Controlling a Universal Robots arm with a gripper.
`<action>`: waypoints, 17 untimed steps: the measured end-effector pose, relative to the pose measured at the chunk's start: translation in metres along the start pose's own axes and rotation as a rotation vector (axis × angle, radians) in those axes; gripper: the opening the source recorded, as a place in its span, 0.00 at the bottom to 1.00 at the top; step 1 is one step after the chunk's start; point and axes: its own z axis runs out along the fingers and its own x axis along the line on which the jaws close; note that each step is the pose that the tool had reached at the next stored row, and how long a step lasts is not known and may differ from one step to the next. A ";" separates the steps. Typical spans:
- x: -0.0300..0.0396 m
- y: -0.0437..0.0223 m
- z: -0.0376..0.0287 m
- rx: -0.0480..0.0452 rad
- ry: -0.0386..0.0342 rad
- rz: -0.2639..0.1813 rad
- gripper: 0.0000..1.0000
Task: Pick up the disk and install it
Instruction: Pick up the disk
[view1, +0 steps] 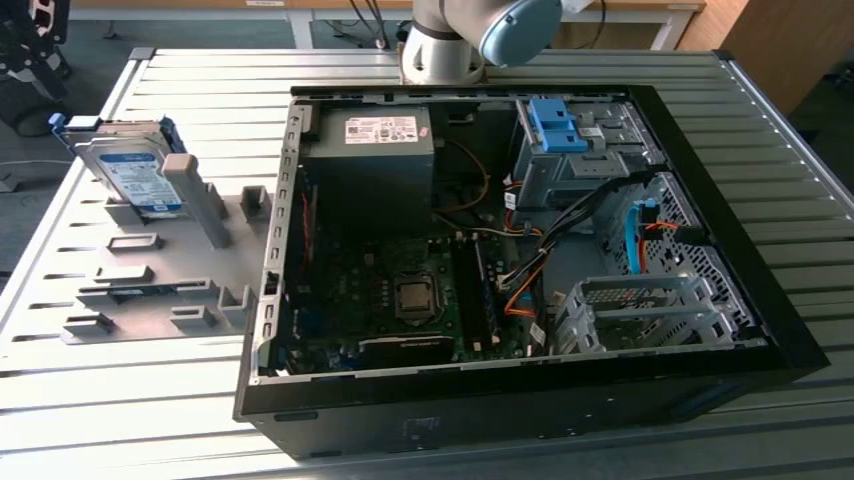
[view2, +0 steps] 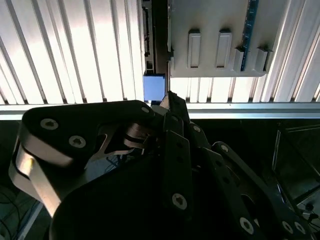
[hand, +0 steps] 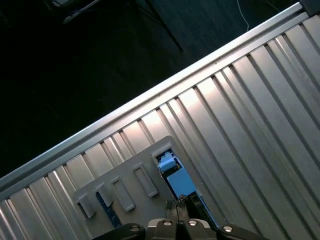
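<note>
Far out at the exterior view's left, the flat silver-grey hard disk with white-and-blue label and blue plastic side rails (view1: 127, 168) stands on edge in the grey slotted fixture plate (view1: 174, 265). The plate sits on the ribbed aluminium bench (view1: 774, 150), beside the open black computer case (view1: 534, 420). The disk isn't picked yet and nothing is touching it.

In the first wrist view my end effector (hand: 181, 207) hangs over the disk's blue top end, apart from it. It's closed, with nothing in it.

My read of the step in hand: lining up over the disk for the grasp. To do it well:
- Centre on the upper edge, square to the broad faces rather than the rails, so the blue plastic takes no squeeze.
- Keep the approach straight along the slot, since tilt would likely jam the drive against the fixture.
- Mind clearance on the side of the grey upright post (view1: 194, 200), which stands just beside the disk.
</note>
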 end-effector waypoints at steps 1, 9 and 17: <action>0.0000 0.0000 0.0000 0.0000 0.0000 0.000 0.11; 0.0000 -0.0001 0.0002 -0.0006 0.0021 -0.050 0.11; 0.0000 -0.0001 0.0008 -0.0027 0.0085 -0.195 0.11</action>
